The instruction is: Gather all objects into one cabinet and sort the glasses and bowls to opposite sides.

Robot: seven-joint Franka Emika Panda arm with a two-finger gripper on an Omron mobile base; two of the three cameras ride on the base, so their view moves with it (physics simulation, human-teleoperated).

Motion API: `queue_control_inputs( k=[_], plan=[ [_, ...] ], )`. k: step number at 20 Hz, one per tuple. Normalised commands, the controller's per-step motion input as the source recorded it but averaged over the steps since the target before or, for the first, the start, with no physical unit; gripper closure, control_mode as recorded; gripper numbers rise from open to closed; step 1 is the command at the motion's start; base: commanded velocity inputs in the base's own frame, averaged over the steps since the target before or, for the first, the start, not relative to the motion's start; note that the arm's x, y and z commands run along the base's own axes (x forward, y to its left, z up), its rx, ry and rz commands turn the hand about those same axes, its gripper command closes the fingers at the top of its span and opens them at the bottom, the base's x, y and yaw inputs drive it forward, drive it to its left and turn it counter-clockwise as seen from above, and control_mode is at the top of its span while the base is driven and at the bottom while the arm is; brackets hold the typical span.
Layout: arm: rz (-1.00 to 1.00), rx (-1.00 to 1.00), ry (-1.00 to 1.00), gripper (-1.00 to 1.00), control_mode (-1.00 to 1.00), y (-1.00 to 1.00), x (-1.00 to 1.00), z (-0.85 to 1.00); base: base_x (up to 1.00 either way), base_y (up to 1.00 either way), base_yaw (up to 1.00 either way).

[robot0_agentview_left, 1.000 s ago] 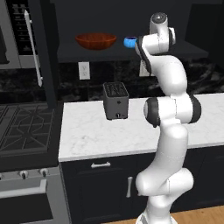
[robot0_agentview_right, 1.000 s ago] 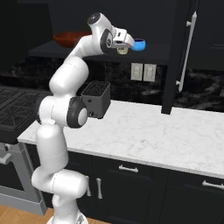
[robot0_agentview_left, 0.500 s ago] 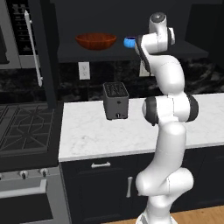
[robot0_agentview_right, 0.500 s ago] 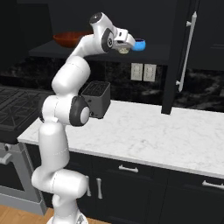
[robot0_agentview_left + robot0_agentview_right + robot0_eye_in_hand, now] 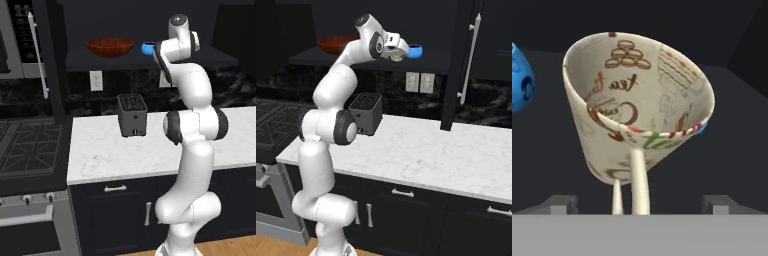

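Progress: bowls sit on the dark inner shelf of the black upper wall cabinet (image 5: 150,60); tumbler at the shelf, already set down as far as I can judge.

Wide shallow reddish-brown wooden-looking bowl (image 5: 109,46) rests at the shelf's left end. A small round bright-blue bowl (image 5: 415,50) stands toward the shelf's middle, just beyond the two-finger gripper (image 5: 398,56); a second blue patch peeks from behind the tumbler. The cream printed tumbler (image 5: 632,107) fills the hand view, tilted, mouth toward the camera, directly ahead of the two finger stubs (image 5: 562,204), which stand well apart. They do not grip it. Remaining: place tumbler opposite the bowls.
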Motion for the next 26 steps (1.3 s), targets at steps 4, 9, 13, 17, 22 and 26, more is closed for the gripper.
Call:
queue_control_inputs(
  k=[4, 9, 13, 17, 22, 26],
  plan=[
    [0.0, -0.07, -0.06, -1.0, -1.0, 0.12, -0.29, -0.05, 0.0, 0.0, 0.0],
    [0.0, -0.02, -0.15, -1.0, -1.0, 0.01, -0.79, 0.06, 0.0, 0.0, 0.0],
    [0.0, 0.0, -0.13, -1.0, -1.0, 0.0, -0.94, 0.01, 0.0, 0.0, 0.0],
    [0.0, 0.0, -0.28, -1.0, -1.0, 0.0, -1.0, 0.48, 0.0, 0.0, 0.0],
    [0.0, 0.0, -0.45, -1.0, -1.0, 0.0, -1.0, 0.81, 0.0, 0.0, 0.0],
    [0.0, 0.0, -0.44, -1.0, -1.0, -0.04, -1.0, 0.71, 0.0, 0.0, 0.0]
  ],
)
